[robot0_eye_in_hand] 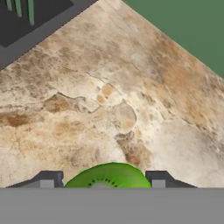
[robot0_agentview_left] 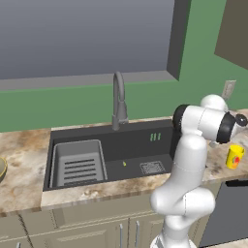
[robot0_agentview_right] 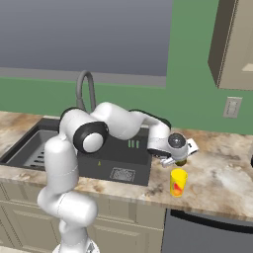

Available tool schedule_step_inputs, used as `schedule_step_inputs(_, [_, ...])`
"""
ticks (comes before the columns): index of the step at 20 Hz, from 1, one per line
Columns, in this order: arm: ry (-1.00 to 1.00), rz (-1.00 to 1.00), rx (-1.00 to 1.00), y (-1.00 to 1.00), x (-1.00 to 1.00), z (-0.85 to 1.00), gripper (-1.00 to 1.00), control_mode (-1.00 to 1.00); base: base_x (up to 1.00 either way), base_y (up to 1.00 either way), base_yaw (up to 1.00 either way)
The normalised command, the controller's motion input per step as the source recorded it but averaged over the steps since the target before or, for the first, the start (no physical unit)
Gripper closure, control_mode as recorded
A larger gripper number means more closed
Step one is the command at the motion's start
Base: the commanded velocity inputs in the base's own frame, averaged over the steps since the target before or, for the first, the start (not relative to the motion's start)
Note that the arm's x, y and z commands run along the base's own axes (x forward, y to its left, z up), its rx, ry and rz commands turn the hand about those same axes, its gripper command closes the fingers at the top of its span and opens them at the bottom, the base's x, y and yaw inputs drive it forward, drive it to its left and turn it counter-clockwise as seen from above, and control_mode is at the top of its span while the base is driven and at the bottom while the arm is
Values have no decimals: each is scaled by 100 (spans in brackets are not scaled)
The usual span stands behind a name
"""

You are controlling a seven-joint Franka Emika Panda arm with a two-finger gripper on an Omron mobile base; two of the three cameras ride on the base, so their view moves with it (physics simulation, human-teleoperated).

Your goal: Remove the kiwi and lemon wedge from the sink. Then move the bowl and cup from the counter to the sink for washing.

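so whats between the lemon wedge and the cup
In the left base view, the sink floor with its square drain, then the robot's arm, separate the lemon wedge from the cup.

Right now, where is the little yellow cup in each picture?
Left base view: the cup stands on the counter at the far right edge, right of the arm's elbow.
Right base view: the cup stands on the counter right of the sink, just below the claw.
Hand view: the cup is not in it.
Shared landmark: the sink's square drain.
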Motion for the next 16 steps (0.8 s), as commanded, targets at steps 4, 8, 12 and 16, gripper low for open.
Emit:
schedule_step_inputs(4, [0, 5, -2, 0, 8, -9, 100, -100, 0, 0, 0])
schedule_step_inputs(8, [0, 4, -2, 0, 9, -9, 100, -100, 0, 0, 0])
schedule_step_inputs(12, [2, 4, -2, 0, 10, -10, 100, -100, 0, 0, 0])
schedule_step_inputs(16, [4, 3, -3, 0, 11, -12, 100, -100, 0, 0, 0])
